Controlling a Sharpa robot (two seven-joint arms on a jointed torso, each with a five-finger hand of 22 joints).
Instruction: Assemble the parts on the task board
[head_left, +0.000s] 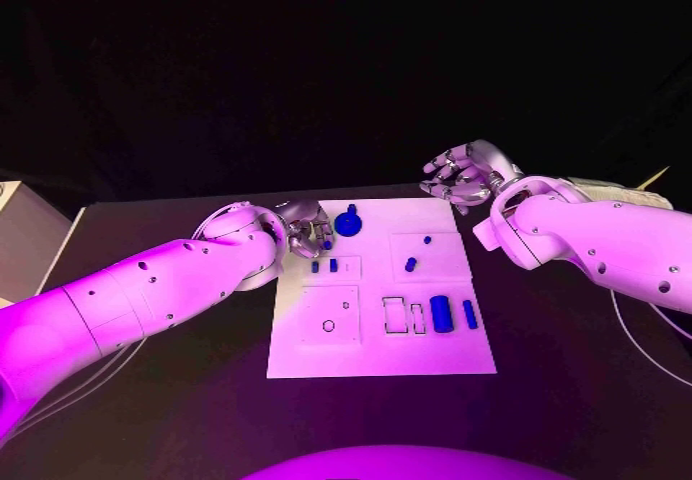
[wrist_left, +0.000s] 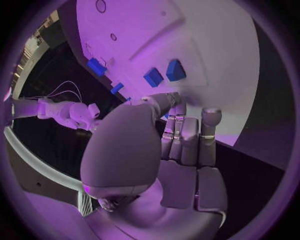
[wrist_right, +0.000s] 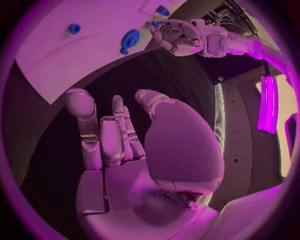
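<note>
Two hands: both over the far part of the black table (head_left: 173, 390), neither holding anything.
Writing: none can be read on the task board (head_left: 382, 355); it bears only printed outlines, a small ring (head_left: 329, 325) and rectangles (head_left: 394, 315).
Task board: white, lying in the middle of the tabletop.
Parts: round blue part (head_left: 348, 222) near the board's far edge; two small blue parts (head_left: 325, 266) near its left edge; two small blue parts (head_left: 411, 264) towards its right edge; two long blue parts (head_left: 441, 314) beside the empty outlines by the right edge.
Left hand (head_left: 306, 232): at the board's far left corner, fingers loose and spread, just beside the round part.
Right hand (head_left: 462, 176): beyond the board's far right corner, fingers apart, empty.
Surroundings: pale box (head_left: 22, 235) at the table's left edge.
</note>
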